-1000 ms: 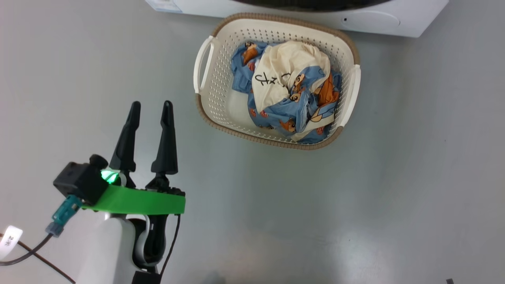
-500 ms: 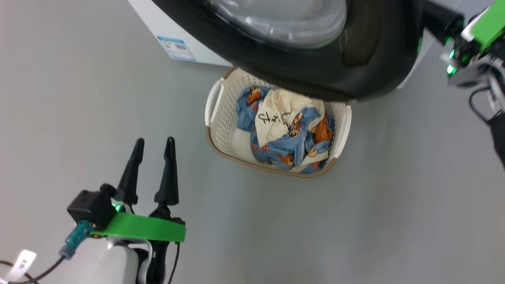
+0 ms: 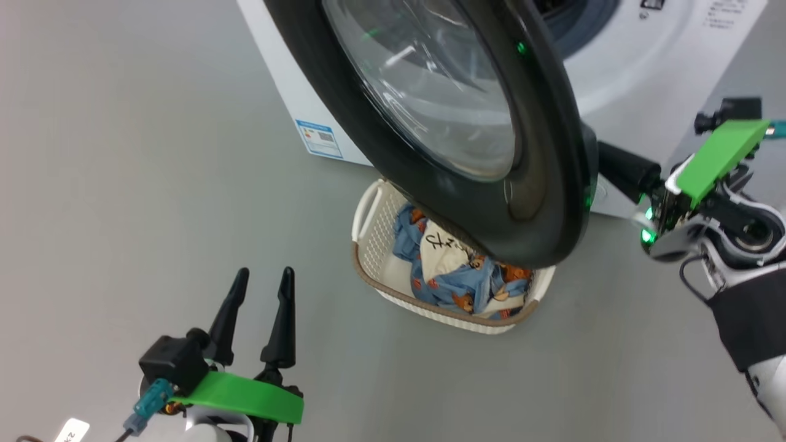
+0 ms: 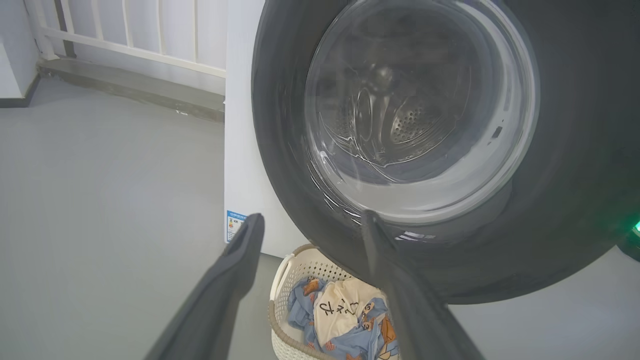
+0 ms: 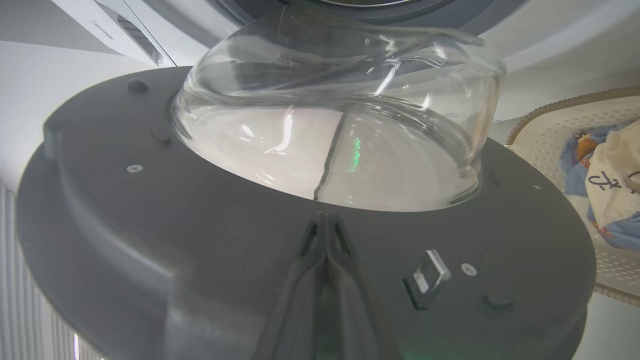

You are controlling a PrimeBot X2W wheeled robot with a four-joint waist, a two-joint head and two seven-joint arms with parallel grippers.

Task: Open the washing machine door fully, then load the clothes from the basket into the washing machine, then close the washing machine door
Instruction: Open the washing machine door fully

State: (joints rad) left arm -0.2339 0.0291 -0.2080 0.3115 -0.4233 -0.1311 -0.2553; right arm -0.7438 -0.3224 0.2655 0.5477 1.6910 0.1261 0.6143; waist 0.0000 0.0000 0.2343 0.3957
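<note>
Clothes (image 3: 454, 273) are seen heaped in the basket (image 3: 373, 245), a cream-white piece with black lettering being lodged among light blue ones printed with orange-brown animals. The basket is set on the grey floor (image 3: 123, 184) just before the washing machine (image 3: 620, 67), and its far side is hidden in the head view by the washing machine door (image 3: 430, 110). The door is held partly open, away from the white front, with its glossy black rim and clear glass bowl turned toward the head camera. A blue label sticker (image 3: 318, 139) is fixed low on the machine's white panel. Through the glass, in the left wrist view, the perforated steel drum (image 4: 415, 120) is made out.

The right pincer (image 5: 325, 220) is clenched, its two fingers being pressed together with nothing between them. The tips are pointed at the grey inner face of the door, just below the glass bowl and near a small metal latch (image 5: 430, 277); whether contact is made cannot be told. In the head view this arm is reached in behind the door's right edge.

The left pincer (image 3: 264, 273) is released and empty, its fingers being spread apart above bare floor, to the left of the basket and well apart from it.
</note>
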